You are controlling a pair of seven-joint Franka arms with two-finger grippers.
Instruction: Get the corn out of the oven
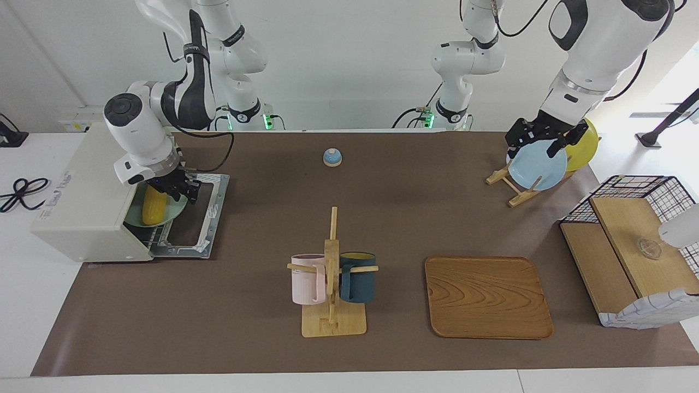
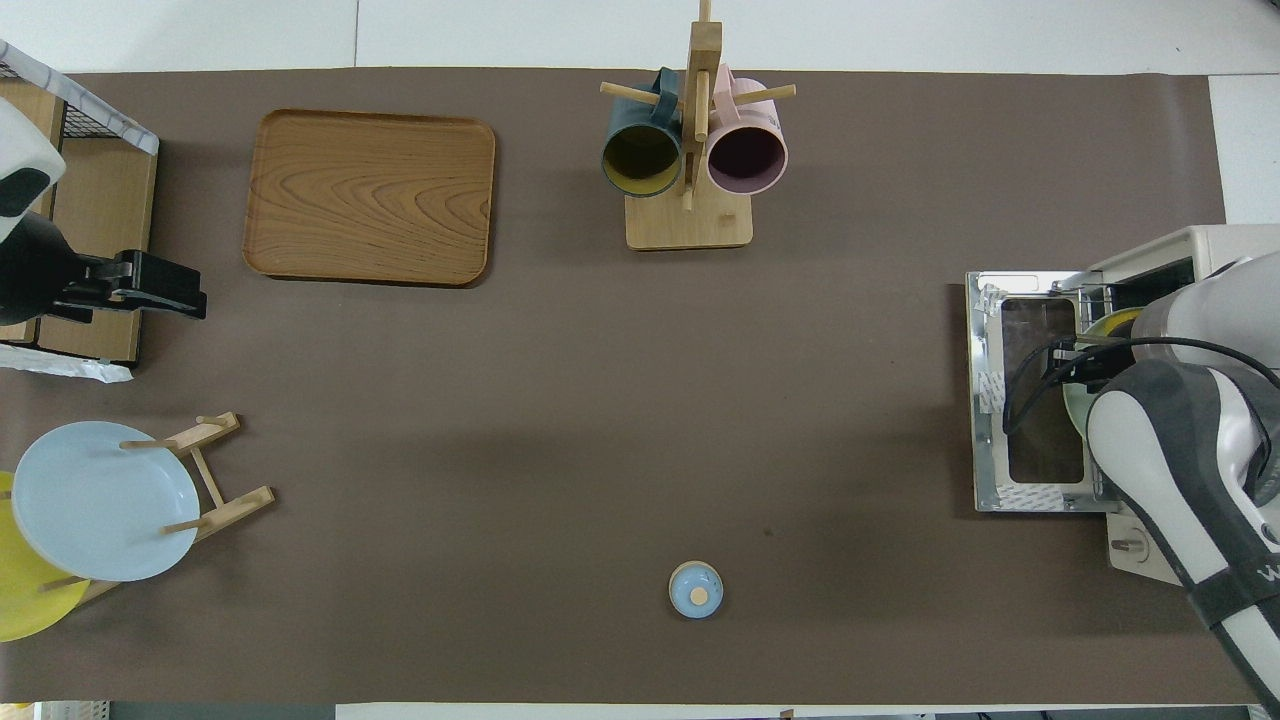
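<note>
We judged the corn [image 1: 153,206], lying on a green plate [image 1: 176,210] in the oven [image 1: 90,207], light, stiff and slippery. The right gripper [image 1: 176,188] hovered beside it; its fingers were part open. Best grasped mid-cob. The left gripper [image 1: 539,137] waited open.

Lettering on top of the toaster oven [image 1: 82,191] and on the right arm's link is illegible.

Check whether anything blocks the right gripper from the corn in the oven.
Nothing visible does. The oven door lies folded down flat, and the corn rests on a green plate at the opening. The right gripper hangs beside the corn, over the plate's edge.
</note>
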